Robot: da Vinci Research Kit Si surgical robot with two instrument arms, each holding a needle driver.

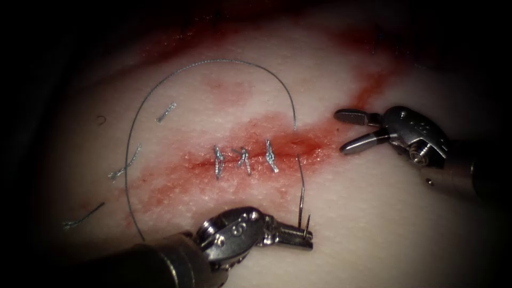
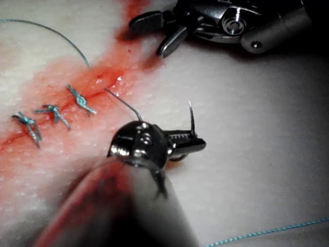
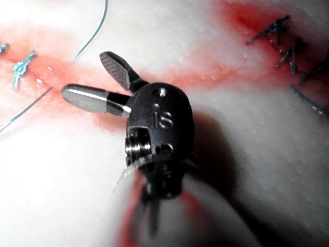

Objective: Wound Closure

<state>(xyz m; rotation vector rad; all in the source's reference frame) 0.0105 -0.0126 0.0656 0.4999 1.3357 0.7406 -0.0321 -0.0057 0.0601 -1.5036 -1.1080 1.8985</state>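
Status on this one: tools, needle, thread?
Left tool shut on curved steel needle, clear of tissue. Right tool open, empty. Thin grey thread loops from cut.

The tissue [image 1: 373, 213] is strewn with cut ends of thread [image 1: 166, 112], well left of the left tool [image 1: 298, 234].

Three stitches [image 1: 244, 159] (knotted), four cut ends [image 1: 166, 112], two tools [image 1: 305, 236].

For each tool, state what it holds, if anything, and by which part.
The left tool grips the needle near one end, outside the tissue. The right tool holds nothing.
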